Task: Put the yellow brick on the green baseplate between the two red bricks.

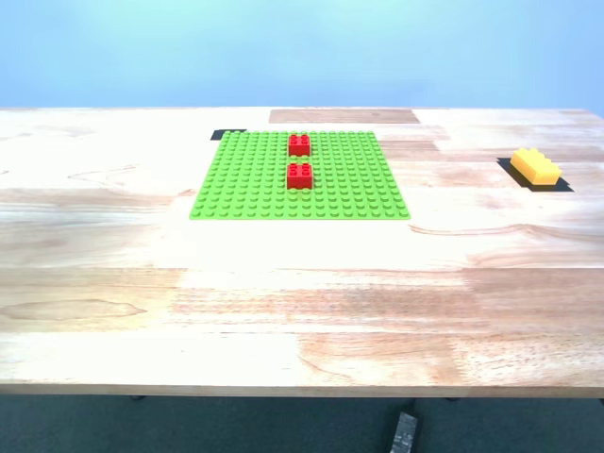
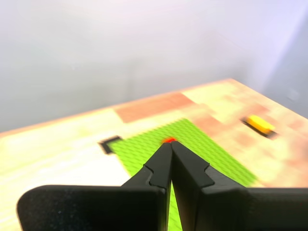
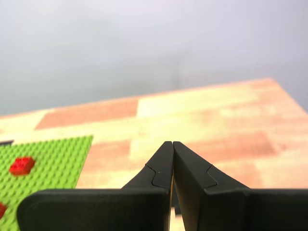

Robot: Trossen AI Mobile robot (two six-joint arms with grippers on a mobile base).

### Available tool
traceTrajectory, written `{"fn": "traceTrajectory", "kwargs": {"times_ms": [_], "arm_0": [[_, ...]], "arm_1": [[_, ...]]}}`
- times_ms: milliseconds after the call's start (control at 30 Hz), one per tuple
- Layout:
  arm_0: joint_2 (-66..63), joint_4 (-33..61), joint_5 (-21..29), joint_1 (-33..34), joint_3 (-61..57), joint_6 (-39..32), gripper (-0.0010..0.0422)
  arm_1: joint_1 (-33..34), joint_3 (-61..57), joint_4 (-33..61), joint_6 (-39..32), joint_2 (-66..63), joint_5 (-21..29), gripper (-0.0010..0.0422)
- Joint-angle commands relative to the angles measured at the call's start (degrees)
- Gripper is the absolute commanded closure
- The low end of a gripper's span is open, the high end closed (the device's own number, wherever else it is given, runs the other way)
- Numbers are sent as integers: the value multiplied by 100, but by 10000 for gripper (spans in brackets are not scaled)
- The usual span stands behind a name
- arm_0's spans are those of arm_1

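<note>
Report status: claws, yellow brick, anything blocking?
First claw and second claw shut, empty. Yellow brick on table, off green baseplate. Gap between red bricks clear.

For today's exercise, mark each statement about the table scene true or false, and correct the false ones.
1. The yellow brick sits on the green baseplate. False: it rests on the wooden table, off toward the exterior view's right.
2. The two red bricks stand on the baseplate with a gap between them. True.
3. My first tool holds a red brick. False: it is shut and empty.
4. My second tool is shut on nothing. True.
5. The red bricks are stacked. False: they stand side by side.
</note>
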State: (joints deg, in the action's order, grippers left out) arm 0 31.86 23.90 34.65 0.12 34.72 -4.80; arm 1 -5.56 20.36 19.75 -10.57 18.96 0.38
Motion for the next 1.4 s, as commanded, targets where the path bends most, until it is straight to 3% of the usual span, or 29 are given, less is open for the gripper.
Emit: {"fn": "traceTrajectory", "kwargs": {"times_ms": [33, 133, 333, 467, 567, 667, 833, 1100, 1200, 1400], "arm_0": [[15, 1080, 328, 13, 570, -323, 413], [76, 1794, 348, 52, 957, -413, 413], [168, 2699, 527, 81, 1272, -754, 413], [179, 2671, 1093, 81, 1191, -748, 413], [179, 2708, 1115, 81, 1143, -748, 413], [177, 2767, 1086, 81, 1147, -811, 413], [190, 2800, 1082, 83, 1143, -957, 413], [188, 2798, 1084, 94, 1143, -962, 412], [188, 2806, 1084, 94, 1143, -960, 412], [190, 2833, 1084, 94, 1145, -957, 413]], "arm_1": [[0, 463, 496, 372, 621, -4, 413], [-15, 837, 758, 625, 1123, -98, 413], [-26, 1915, 1445, 992, 1784, -975, 413], [-22, 2887, 2566, 1305, 2470, -800, 413], [33, 3449, 3469, 1613, 3152, -413, 412], [192, 3742, 3928, 1749, 3790, -516, 400], [341, 3960, 3932, 1945, 4656, -514, 331], [658, 4192, 3469, 2159, 5904, -640, 167], [754, 4395, 3305, 2188, 6437, -647, 144], [649, 4953, 3211, 2208, 7536, -645, 146]]}}
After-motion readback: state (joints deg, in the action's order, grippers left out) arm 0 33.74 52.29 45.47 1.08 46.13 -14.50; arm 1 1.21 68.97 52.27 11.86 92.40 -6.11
